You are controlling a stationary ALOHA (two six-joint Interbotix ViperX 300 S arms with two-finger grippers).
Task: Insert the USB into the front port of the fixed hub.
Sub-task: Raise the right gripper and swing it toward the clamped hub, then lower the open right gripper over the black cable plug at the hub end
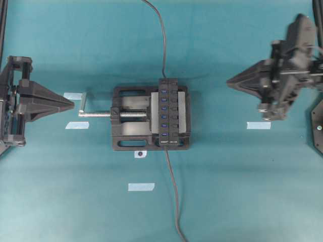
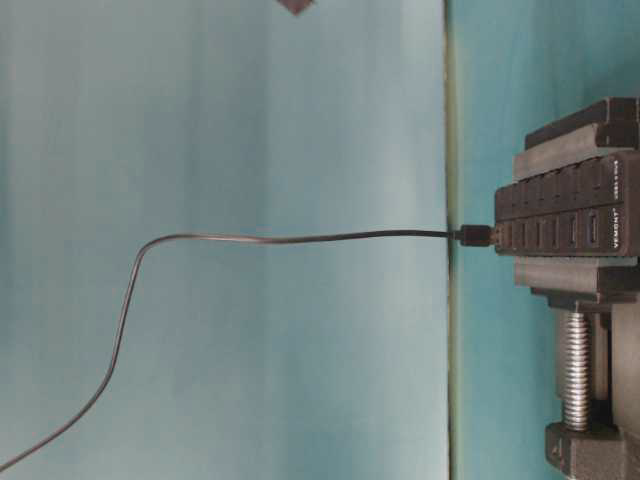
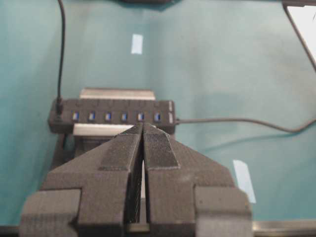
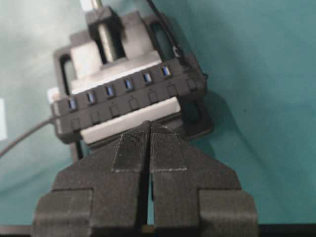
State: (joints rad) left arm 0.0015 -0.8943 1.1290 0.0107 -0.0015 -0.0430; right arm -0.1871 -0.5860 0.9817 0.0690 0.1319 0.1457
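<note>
1. Overhead exterior view: the fixed hub (image 1: 167, 112) sits clamped in a black screw vise (image 1: 151, 117) near the middle of the bench, its row of blue ports running toward the bench's far and near edges. The USB (image 1: 164, 76) appears seated at the hub's far end, its thin cable running off toward the far edge; a greyer cable (image 1: 173, 191) leaves the labelled end toward the near edge. The left gripper (image 1: 70, 104) rests by the left edge, the right gripper (image 1: 231, 79) near the right edge, both well apart from the hub.

2. Table-level exterior view: the USB (image 2: 474, 236) touches the hub's (image 2: 570, 215) end port and looks pushed in, though how deep I cannot tell.

3. Left wrist view: the left gripper (image 3: 142, 126) has its jaws together, holding nothing. The plug (image 3: 59, 104) sits at the hub's (image 3: 113, 114) left end.

4. Right wrist view: the right gripper (image 4: 149, 123) is likewise pressed together and empty, with the hub (image 4: 131, 98) beyond it.

5. Risks, as I judge them: a half-seated plug could work loose if the slack cable tugs sideways; an arm sweeping back in could snag that cable and lever the plug out.
</note>
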